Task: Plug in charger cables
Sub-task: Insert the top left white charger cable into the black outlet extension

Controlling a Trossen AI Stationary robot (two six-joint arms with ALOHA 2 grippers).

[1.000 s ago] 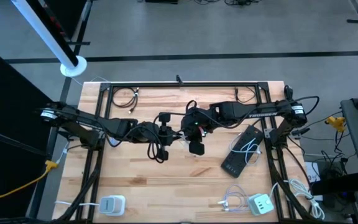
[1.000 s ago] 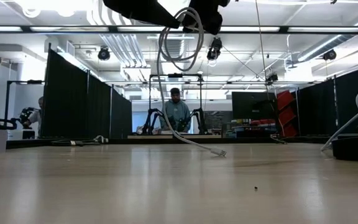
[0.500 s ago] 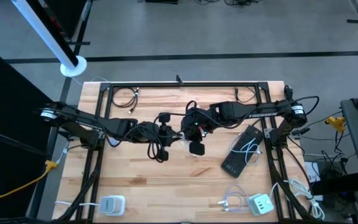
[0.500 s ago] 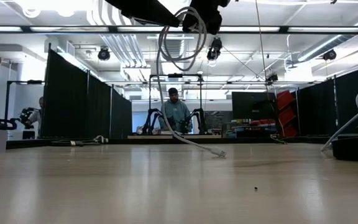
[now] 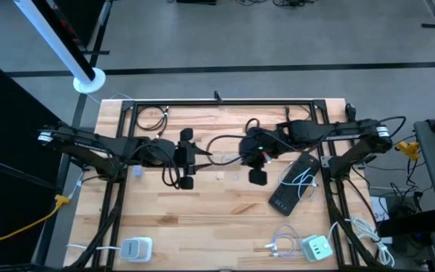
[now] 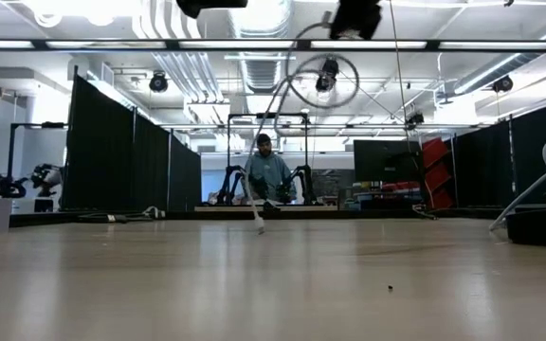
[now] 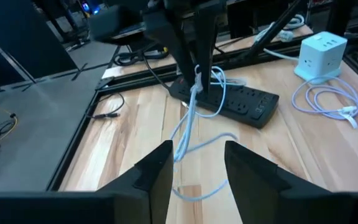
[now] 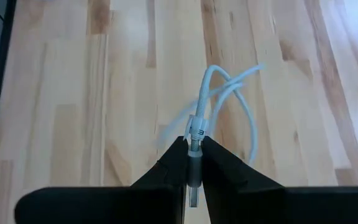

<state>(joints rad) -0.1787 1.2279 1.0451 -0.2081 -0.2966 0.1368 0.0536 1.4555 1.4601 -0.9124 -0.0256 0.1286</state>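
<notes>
White cable (image 8: 219,93) hangs looped above the table's (image 5: 202,219) middle, its plug pinched between my right gripper's (image 8: 193,167) closed fingers. I see my left gripper (image 7: 194,165) nearby with fingers parted, holding nothing, facing the power strip (image 7: 241,102).

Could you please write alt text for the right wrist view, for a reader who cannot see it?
The right gripper is shut on the plug end of a thin white cable, whose loops hang blurred beyond its two dark fingers. Behind is the bare light wooden table, with a black frame rail and some grey floor along the left edge.
</notes>
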